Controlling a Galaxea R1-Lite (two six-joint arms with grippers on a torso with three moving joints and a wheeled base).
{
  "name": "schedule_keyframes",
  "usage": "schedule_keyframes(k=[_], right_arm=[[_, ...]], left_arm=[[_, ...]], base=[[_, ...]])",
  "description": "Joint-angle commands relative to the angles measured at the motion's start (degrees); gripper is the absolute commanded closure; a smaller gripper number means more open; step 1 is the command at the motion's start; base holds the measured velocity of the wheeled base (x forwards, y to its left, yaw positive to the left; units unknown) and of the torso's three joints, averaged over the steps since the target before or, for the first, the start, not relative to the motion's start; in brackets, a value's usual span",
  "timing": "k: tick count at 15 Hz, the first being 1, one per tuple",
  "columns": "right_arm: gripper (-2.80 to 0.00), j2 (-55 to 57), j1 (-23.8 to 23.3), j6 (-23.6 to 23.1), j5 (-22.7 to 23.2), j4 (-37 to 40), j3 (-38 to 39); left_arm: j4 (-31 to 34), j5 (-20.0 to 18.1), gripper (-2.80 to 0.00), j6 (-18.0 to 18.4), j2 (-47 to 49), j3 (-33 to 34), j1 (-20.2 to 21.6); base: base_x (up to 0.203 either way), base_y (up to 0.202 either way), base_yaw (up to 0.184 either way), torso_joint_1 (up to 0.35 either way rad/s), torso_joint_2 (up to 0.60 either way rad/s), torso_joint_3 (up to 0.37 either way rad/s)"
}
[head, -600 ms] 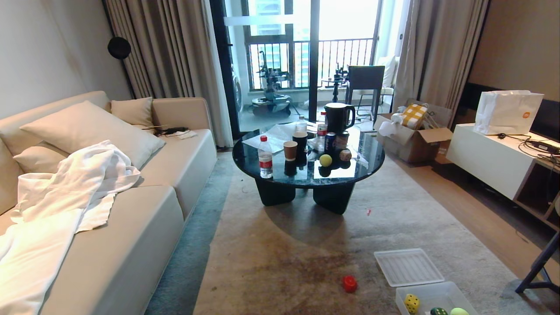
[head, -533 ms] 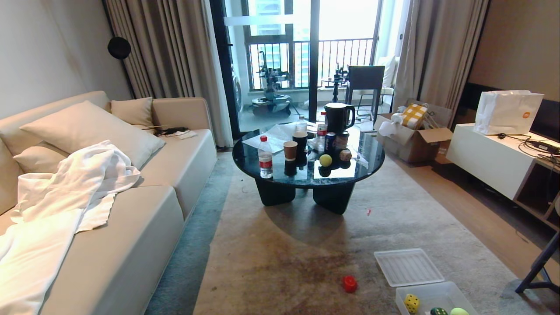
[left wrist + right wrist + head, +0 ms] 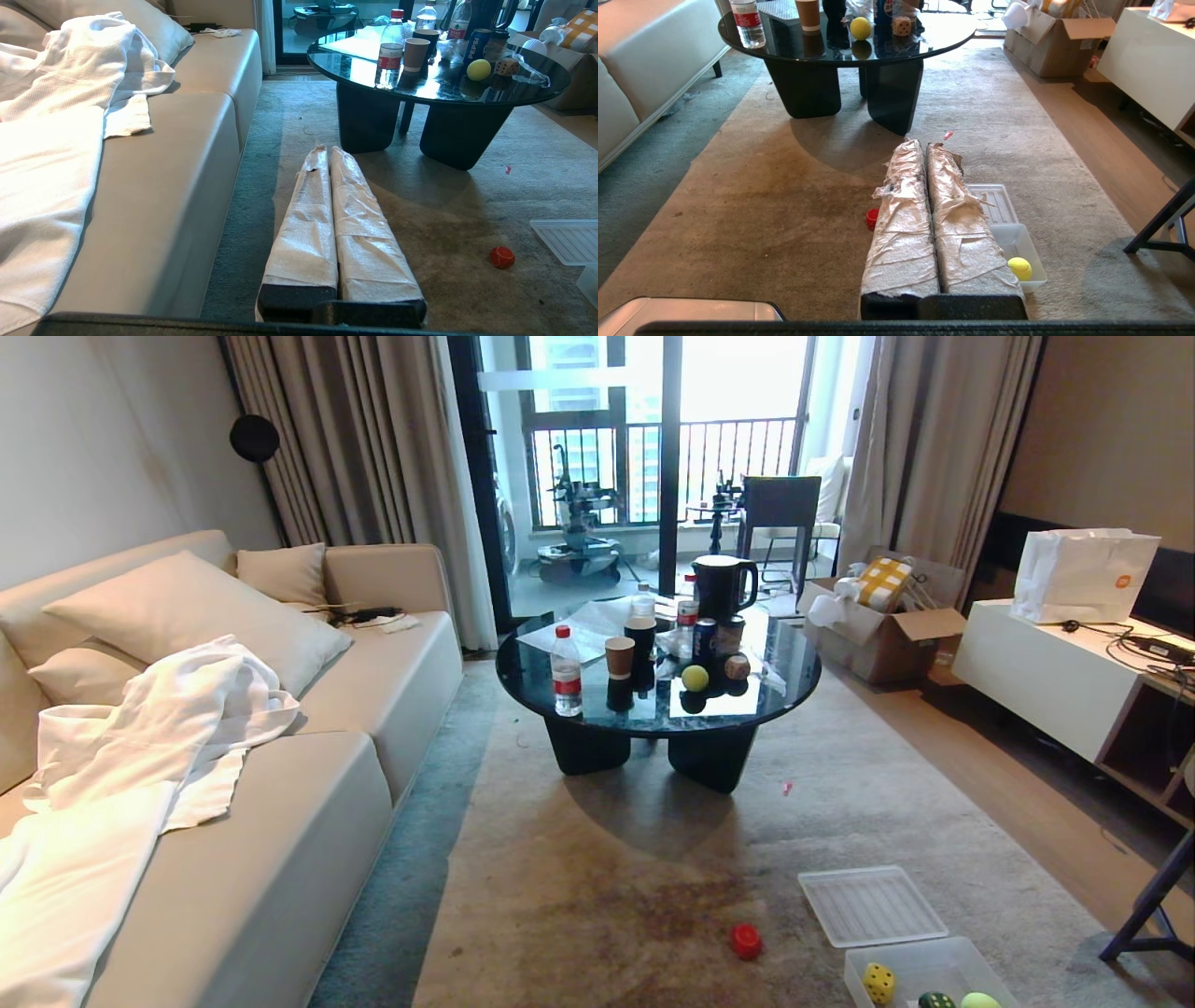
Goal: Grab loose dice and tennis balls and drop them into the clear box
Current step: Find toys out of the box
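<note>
Well, from the head view nothing has moved in the last half second, and neither arm shows in it: the red die (image 3: 746, 941) lies loose on the rug (image 3: 607, 877), just left of the ribbed lid (image 3: 872, 904), and the clear box (image 3: 920, 963) sits at the near right edge with a yellow die (image 3: 878, 982), a green die (image 3: 935, 1001) and a ball (image 3: 978, 1001) already in it. Farther off, a second ball (image 3: 695, 678) and the beige die (image 3: 738, 666) wait on the dark round table (image 3: 597, 705), among bottles and cups. In the left wrist view, the left gripper (image 3: 330, 151) hangs low over the rug beside the sofa (image 3: 154, 186), its wrapped fingers pressed together on nothing, well apart from the red die. In the right wrist view, the right gripper (image 3: 925, 142) has its fingers pressed together too, empty, above the box and lid, with the red die peeking out just beside it. With no change to report, I judge the job partly done: three pieces are still out, and the red die looks the nearest pick.
</note>
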Motion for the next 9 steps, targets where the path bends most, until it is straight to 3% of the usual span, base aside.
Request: schedule_keyframes(k=[1, 9], right_arm=[[0.00, 0.00, 0.01, -0.12, 0.12, 0.04, 0.01], [0.00, 0.00, 0.01, -0.56, 0.12, 0.04, 0.01]], left_arm=[[0.00, 0.02, 0.00, 0.01, 0.00, 0.00, 0.00], [-0.09, 0.02, 0.00, 0.27, 0.00, 0.00, 0.00]], base=[[0.000, 0.000, 0.000, 0.000, 0.00, 0.000], [0.000, 0.000, 0.000, 0.000, 0.00, 0.000]])
